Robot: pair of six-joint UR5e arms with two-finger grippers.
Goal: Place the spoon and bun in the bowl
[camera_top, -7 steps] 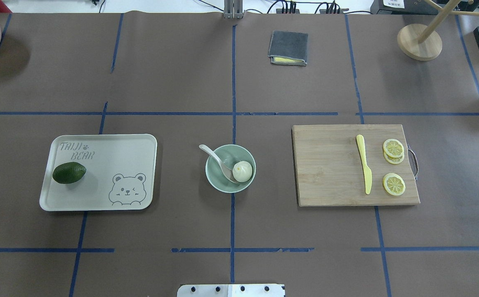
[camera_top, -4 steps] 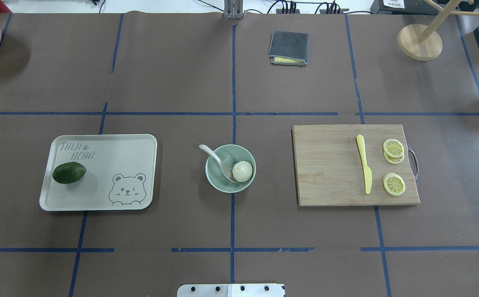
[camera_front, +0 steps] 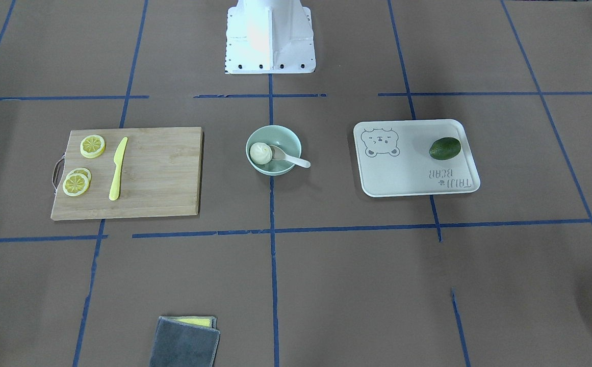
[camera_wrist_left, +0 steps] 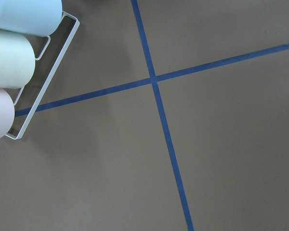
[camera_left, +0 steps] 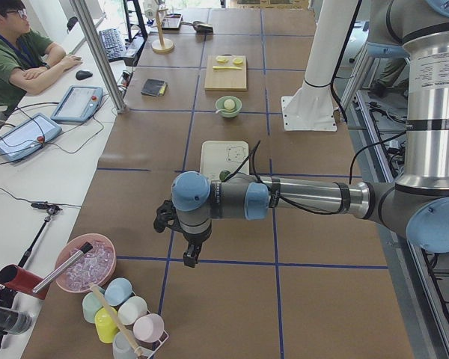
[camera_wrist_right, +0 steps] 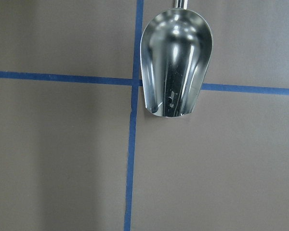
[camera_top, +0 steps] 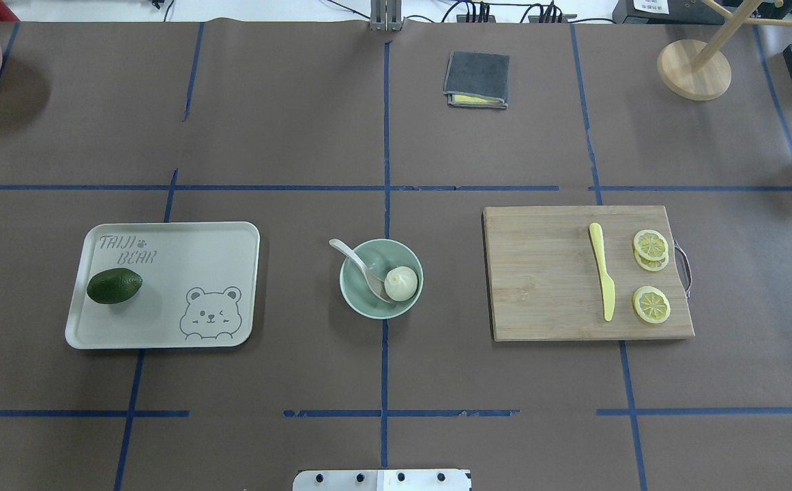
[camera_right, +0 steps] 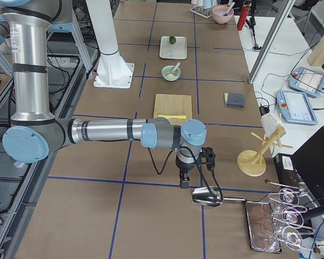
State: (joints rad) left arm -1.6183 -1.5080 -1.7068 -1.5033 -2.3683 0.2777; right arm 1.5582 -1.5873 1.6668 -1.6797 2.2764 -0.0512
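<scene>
Bun (camera_top: 401, 283) and spoon (camera_top: 358, 262) sit in the bowl (camera_top: 399, 254); whether left fingers (camera_left: 188, 259) or right fingers (camera_right: 183, 183) grip, cannot tell.

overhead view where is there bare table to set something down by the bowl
Bare paper lies between tray and bowl, between bowl and cutting board, and along the row nearest the robot. Crowded: the board's right half, with knife and lemon slices.

Sitting mid-table: one bowl (camera_top: 399, 254), holding one bun (camera_top: 401, 283) and one spoon (camera_top: 355, 258). Lying to the left: one tray (camera_top: 184, 259) bearing one green fruit (camera_top: 114, 286). Resting to the right: one cutting board (camera_top: 539, 279) carrying one yellow knife (camera_top: 602, 273) and three lemon slices (camera_top: 651, 304). Lying far: one folded cloth (camera_top: 477, 78).
</scene>
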